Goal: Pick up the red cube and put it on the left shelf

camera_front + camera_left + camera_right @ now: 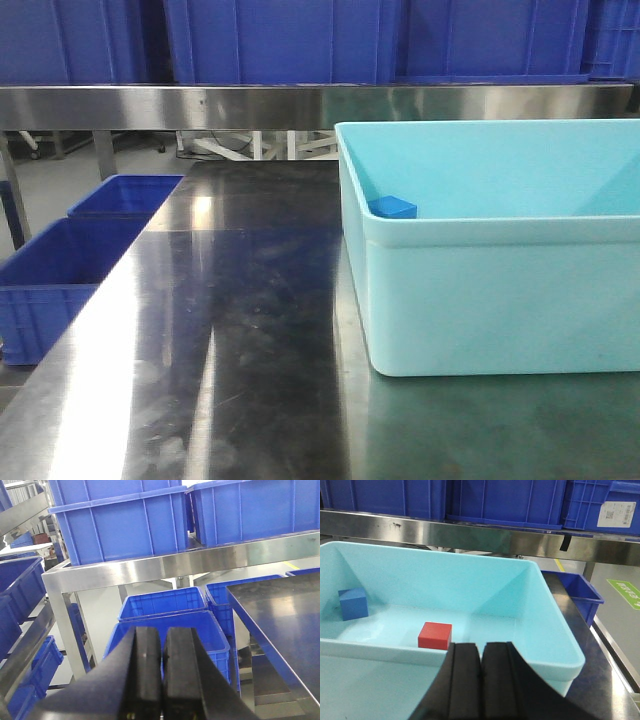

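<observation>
The smooth red cube point(435, 635) sits on the glossy floor of the cyan plastic tub point(555, 630), near its front wall, with a blue block point(353, 604) at the far left. From the front, only the blue block's top shows. Both the right gripper point(481, 680) and left gripper point(162, 675) have black pads pressed together, empty.

Solid red cube point(435, 635) and plain blue block point(353, 604) inside pale cyan tub point(540, 630); deep blue crates point(170, 611); silver steel shelf point(200, 105); black gripper fingers point(465, 680).
</observation>
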`<state>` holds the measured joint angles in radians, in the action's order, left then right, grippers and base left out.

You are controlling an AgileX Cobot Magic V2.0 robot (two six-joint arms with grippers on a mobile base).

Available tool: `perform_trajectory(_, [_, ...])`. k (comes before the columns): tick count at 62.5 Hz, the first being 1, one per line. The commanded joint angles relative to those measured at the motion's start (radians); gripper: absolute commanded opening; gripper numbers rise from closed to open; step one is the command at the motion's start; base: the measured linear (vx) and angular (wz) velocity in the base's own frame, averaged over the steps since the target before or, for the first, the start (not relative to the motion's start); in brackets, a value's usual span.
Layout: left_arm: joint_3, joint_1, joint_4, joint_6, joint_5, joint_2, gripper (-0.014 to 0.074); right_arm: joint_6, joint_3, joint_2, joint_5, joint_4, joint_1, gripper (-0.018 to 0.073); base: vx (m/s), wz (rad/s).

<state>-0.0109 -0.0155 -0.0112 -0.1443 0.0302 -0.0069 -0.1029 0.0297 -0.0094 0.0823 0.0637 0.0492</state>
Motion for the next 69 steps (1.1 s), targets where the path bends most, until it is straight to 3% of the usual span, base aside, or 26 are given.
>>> perform_trajectory(1, [-0.022,-0.005,-0.005,-0.001,-0.091,0.007,0.0106,-0.004,-0.026,-0.019,-0.112,-0.009,-0.007,0.0057,0.0,0.0])
perform_trajectory(14, [-0.022,-0.005,-0.005,-0.001,-0.091,0.007,0.0106,0.047,-0.031,-0.013,-0.191,0.023,-0.007,0.0057,0.0,0.0])
perform_trajectory(21, [-0.022,-0.005,-0.005,-0.001,-0.091,0.007,0.0106,0.128,-0.079,0.055,-0.151,0.079,-0.007,0.0057,0.0,0.0])
perform_trajectory(26, [-0.022,-0.005,-0.005,-0.001,-0.091,0.007,0.0106,0.13,-0.138,0.156,-0.097,0.079,-0.007,0.0057,0.0,0.0])
perform_trajectory(34, [-0.022,-0.005,-0.005,-0.001,-0.091,0.007,0.0106,0.126,-0.271,0.359,-0.073,0.025,-0.006,0.0057,0.0,0.0])
perform_trajectory(50, [-0.022,-0.005,-0.005,-0.001,-0.091,0.007,0.0106,0.127,-0.62,0.733,0.026,0.027,-0.005,0.0069,0.0,0.0])
perform_trajectory(54, [-0.022,-0.005,-0.005,-0.001,-0.091,0.007,0.0106,0.127,-0.709,0.813,0.085,0.027,-0.005,0.0128,0.0,0.0])
perform_trajectory(57, [-0.022,-0.005,-0.005,-0.001,-0.091,0.007,0.0106,0.127,-0.783,0.875,0.135,0.027,-0.005,0.0221,0.0,0.0])
perform_trajectory(63, [-0.022,-0.005,-0.005,-0.001,-0.091,0.007,0.0106,0.127,-0.901,0.998,0.26,0.028,-0.002,0.048,0.0,0.0])
perform_trajectory(69, [-0.022,-0.005,-0.005,-0.001,-0.091,0.007,0.0106,0.127,-0.994,1.115,0.395,0.028,0.021,0.059,0.0,0.0])
